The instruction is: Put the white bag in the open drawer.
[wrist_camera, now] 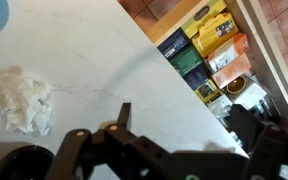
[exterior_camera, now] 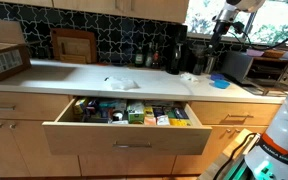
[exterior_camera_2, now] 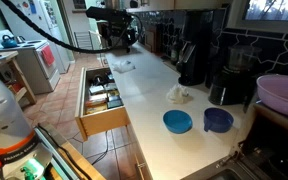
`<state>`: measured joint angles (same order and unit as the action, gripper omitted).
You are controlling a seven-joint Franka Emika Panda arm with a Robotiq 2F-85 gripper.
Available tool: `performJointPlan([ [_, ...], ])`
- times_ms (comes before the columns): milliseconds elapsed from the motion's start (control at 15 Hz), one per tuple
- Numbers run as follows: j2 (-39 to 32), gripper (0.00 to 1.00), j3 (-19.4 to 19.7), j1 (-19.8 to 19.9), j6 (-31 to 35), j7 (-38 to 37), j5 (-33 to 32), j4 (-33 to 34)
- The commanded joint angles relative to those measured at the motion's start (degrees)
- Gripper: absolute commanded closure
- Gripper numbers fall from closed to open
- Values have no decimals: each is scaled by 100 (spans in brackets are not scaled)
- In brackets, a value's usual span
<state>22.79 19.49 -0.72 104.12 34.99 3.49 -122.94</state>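
Observation:
A crumpled white bag (wrist_camera: 20,100) lies on the white counter at the left of the wrist view. It also shows in both exterior views (exterior_camera: 189,75) (exterior_camera_2: 181,94), close to the dark coffee machines. The open drawer (exterior_camera: 124,135) (exterior_camera_2: 104,122) is full of small boxes and packets; its contents show at the right of the wrist view (wrist_camera: 209,50). My gripper (wrist_camera: 184,125) is open and empty. It hangs high above the counter (exterior_camera: 222,38) (exterior_camera_2: 124,35), apart from the bag.
A second white crumpled thing (exterior_camera: 121,82) (exterior_camera_2: 124,65) lies farther along the counter. Blue bowls (exterior_camera_2: 177,121) (exterior_camera_2: 217,120) stand near the bag. Coffee machines (exterior_camera_2: 194,55) and bottles line the back wall. A cardboard box (exterior_camera: 4,60) stands at the counter's end.

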Motion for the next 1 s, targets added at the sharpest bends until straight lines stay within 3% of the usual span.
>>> performJointPlan([
  [0, -31, 0, -156, 190, -16, 60, 72, 13],
  [267, -31, 0, -156, 190, -16, 60, 72, 13],
  [400, -130, 0, -367, 37, 111, 300, -121, 223],
  [933, -808, 0, -1642, -543, 181, 370, -186, 1268],
])
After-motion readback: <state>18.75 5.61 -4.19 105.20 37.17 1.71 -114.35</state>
